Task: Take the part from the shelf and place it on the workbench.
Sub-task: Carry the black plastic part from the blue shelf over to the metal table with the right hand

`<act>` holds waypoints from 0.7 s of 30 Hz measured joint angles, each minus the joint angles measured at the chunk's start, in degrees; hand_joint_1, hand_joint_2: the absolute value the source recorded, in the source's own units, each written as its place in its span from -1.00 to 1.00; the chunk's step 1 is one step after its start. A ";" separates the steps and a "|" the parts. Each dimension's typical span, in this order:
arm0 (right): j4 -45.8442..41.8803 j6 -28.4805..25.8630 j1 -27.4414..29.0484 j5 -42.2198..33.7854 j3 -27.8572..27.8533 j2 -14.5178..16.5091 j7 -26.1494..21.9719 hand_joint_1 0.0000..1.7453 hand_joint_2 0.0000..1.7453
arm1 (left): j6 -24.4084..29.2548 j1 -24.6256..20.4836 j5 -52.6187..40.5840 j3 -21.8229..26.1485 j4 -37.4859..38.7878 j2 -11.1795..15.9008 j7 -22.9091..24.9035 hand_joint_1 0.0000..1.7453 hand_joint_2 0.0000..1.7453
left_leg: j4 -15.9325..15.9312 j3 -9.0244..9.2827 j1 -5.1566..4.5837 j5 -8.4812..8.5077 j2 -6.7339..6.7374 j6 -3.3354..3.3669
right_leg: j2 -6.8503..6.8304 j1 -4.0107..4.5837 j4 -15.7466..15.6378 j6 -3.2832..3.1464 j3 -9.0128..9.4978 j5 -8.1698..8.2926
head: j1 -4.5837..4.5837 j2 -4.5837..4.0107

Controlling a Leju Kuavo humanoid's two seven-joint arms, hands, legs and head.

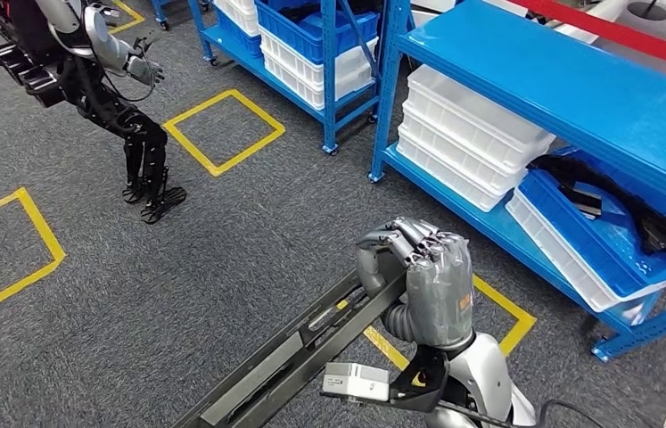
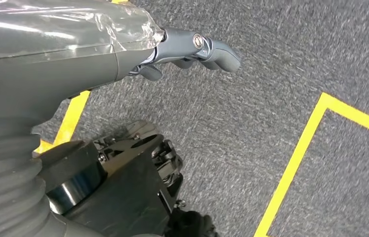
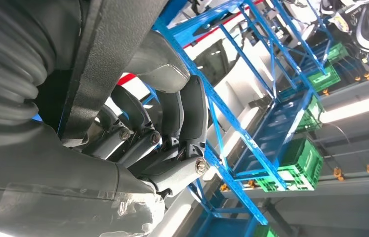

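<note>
- right hand [image 1: 425, 272] is gripping the long grey part [image 1: 298, 357], carrying it above the carpet beside the blue shelf [image 1: 579, 98]
- left hand [image 2: 192, 49] is hanging loose over the floor, fingers apart, holding nothing

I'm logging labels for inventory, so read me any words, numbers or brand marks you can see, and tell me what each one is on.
None can be read.
The orange mark on the right robot hand is too small to read.
The long grey part it holds shows no lettering.
The blue shelf and its white bins carry no visible labels.
</note>
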 joint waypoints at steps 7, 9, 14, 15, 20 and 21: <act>-0.48 -0.13 0.24 0.30 0.00 -0.07 0.13 1.00 1.00 | 0.33 0.34 0.07 0.32 0.07 0.07 -0.60 -1.00 1.00 | 8.92 -4.07 0.08 -4.83 2.54 -1.88 | -2.51 0.22 -0.93 -2.36 0.54 0.14 | -1.73 0.00; -0.48 -0.13 0.32 0.24 0.00 -0.07 0.01 1.00 1.00 | 0.53 0.46 0.20 0.38 0.07 0.07 -0.85 -1.00 1.00 | 14.62 -6.83 0.09 -6.66 3.15 -1.98 | -3.56 0.43 -0.89 -2.59 0.59 -0.02 | -2.16 0.00; -0.47 -0.07 -0.38 -0.21 0.00 -0.04 -0.40 1.00 1.00 | 0.62 0.82 0.57 0.78 0.08 0.19 -1.35 -1.00 1.00 | 2.57 -0.93 -0.81 -0.21 5.69 -0.40 | -5.63 0.86 -0.86 -2.34 1.31 -0.70 | -2.63 0.00; -0.46 -0.05 -0.55 -0.21 0.01 -0.04 -0.41 1.00 1.00 | 0.52 0.87 0.59 0.81 0.09 0.24 -1.42 -1.00 1.00 | 0.72 -0.16 -1.12 0.15 6.31 -0.11 | -6.02 0.94 -0.88 -2.16 1.40 -0.81 | -2.63 0.00; -0.42 0.02 -1.20 -0.22 0.05 -0.02 -0.44 1.00 1.00 | 0.27 1.70 0.80 1.15 0.09 0.30 -1.51 -1.00 1.00 | -1.33 0.52 -0.87 0.54 4.93 0.97 | -5.33 0.84 0.47 -1.00 1.43 -2.53 | -2.42 0.00; -0.38 0.03 -1.26 -0.22 0.07 -0.02 -0.46 1.00 1.00 | 0.23 1.66 0.84 1.24 0.09 0.30 -1.52 -1.00 1.00 | -1.63 0.70 -0.66 0.69 4.54 1.23 | -4.15 0.76 2.90 -0.80 0.37 -4.01 | -2.20 0.00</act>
